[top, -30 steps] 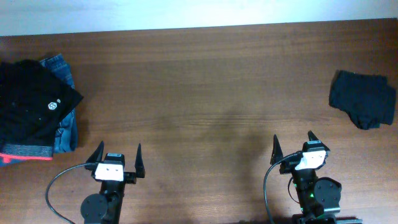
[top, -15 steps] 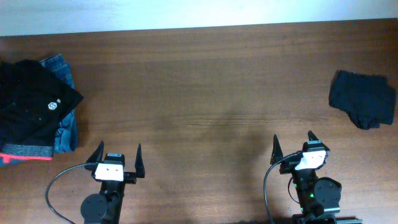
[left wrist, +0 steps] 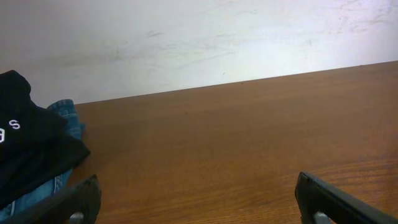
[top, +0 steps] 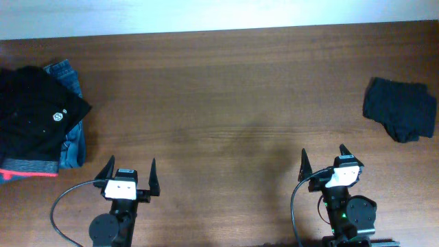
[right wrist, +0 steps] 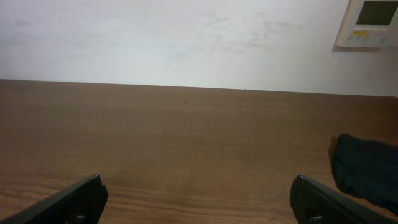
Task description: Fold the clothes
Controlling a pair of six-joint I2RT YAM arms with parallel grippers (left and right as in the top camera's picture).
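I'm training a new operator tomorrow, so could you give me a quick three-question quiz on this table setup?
1. True or false: the left gripper and the right gripper both stand open and hold nothing.
2. Multiple choice: the crumpled dark garment lies A) between the left gripper's fingers, B) near the right edge of the table, apart from both grippers, C) at the middle of the table.
3. Fill in: in the pile at the left, the black garment with a round white emblem lies on top of blue denim ____.

Key: 1 true; 2 B; 3 jeans.
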